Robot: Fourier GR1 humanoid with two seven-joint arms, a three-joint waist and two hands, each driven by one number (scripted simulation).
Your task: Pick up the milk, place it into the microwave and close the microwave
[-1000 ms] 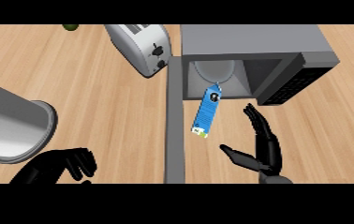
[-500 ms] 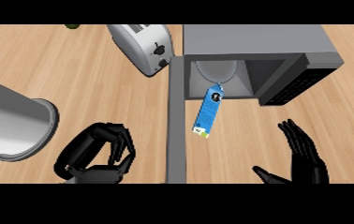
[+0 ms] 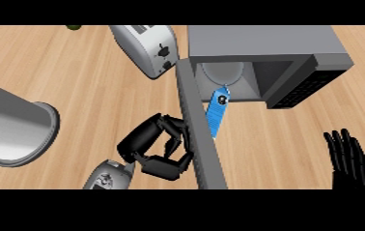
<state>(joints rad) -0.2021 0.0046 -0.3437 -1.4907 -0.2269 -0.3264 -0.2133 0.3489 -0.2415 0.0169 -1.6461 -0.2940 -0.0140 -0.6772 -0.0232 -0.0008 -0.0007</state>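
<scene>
The milk, a slim blue carton with a blue top, is seen lying tilted at the mouth of the microwave, its upper end inside the open cavity and its lower end reaching out over the wooden counter. It is held by neither robot hand. The microwave door is swung open and is viewed edge-on as a grey bar running down the picture just left of the carton.

The left robot hand is found against the outer side of that door, its fingers curled with the tips at or touching the door's edge; whether the edge is actually gripped cannot be told. The right robot hand is shown at the lower right edge, fingers straight and spread, pointing up, well apart from the milk.

A silver toaster is placed left of the microwave. A grey curved object is cut off by the left edge.
</scene>
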